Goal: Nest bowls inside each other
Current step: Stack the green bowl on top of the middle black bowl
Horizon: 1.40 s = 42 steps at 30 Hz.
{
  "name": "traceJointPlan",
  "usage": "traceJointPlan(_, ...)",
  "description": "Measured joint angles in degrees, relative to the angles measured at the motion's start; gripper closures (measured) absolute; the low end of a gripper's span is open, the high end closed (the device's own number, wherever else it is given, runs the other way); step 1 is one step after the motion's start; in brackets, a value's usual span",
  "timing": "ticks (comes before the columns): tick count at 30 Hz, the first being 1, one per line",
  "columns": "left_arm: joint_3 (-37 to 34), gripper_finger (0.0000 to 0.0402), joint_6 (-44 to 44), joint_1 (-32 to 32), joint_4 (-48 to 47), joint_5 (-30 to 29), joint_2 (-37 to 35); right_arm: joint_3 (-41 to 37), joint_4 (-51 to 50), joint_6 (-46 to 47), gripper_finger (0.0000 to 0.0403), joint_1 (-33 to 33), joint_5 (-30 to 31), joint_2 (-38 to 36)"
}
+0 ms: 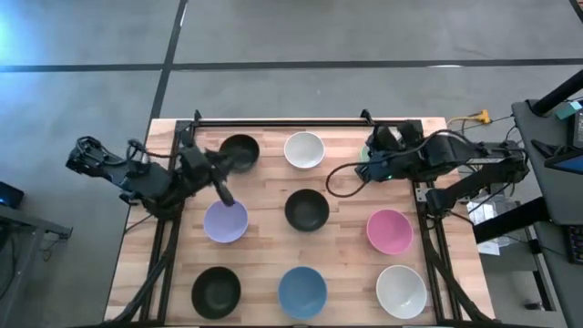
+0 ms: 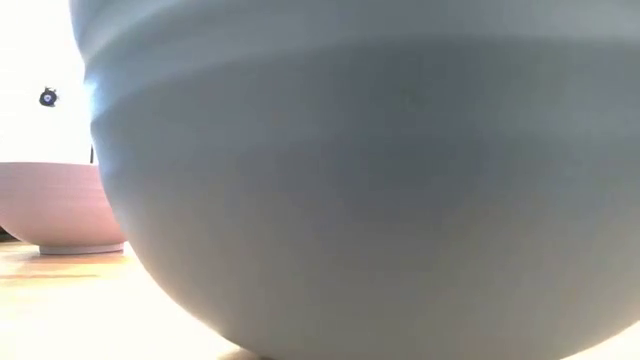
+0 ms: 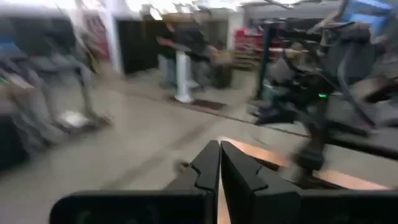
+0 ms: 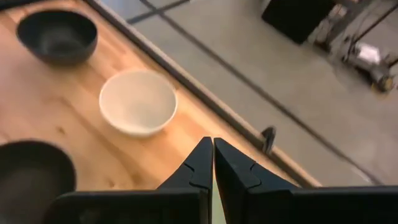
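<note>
Wooden butcher-block tabletop [image 1: 346,205], framed by dark rails and set on a grey concrete floor, carries nine small round plain bowls in a loose three-by-three grid, none yet nested. Far row: a black bowl [image 1: 240,151] and a white bowl [image 1: 304,150], with a pale green bowl beside them. Middle row: a lavender bowl [image 1: 225,221], a second black bowl [image 1: 307,210] at the centre, and a pink bowl [image 1: 389,230]. Near row: a third black bowl [image 1: 217,292], a blue bowl [image 1: 302,292] and a second white bowl [image 1: 401,291]. All sit upright and well apart, a spacing that probably leaves each rim free for gripping. The blue bowl's wall fills the low view, the lavender bowl beside it. The left gripper [image 1: 221,190] hangs between the far black bowl and the lavender bowl, jaws closed tip to tip on nothing. The right gripper [image 1: 372,168] waits at the far right corner, jaws likewise pressed together and empty.
</note>
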Motion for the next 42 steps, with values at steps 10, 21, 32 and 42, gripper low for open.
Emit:
traceJointPlan(10, -9.7, 0.0402, -37.2, 8.6, -28.1, 13.6, -8.1, -12.3, 20.1, 1.2, 0.0349, -2.2, -12.7, -5.3)
traceJointPlan(21, -10.5, 0.0402, -27.5, 15.2, -18.1, 32.1, -8.0, -30.5, 76.7, 4.4, 0.0233, -19.2, -52.2, -8.7)
traceJointPlan(32, -12.3, 0.0402, -31.0, 15.1, -15.7, 47.7, -6.9, -26.8, 22.0, -5.9, 0.0200, -23.5, -38.6, -13.2)
traceJointPlan(42, -13.6, 0.0402, -30.5, 15.7, -16.1, 47.7, -4.7, -26.3, 14.3, -13.0, 0.0199, -31.2, -38.2, -0.1)
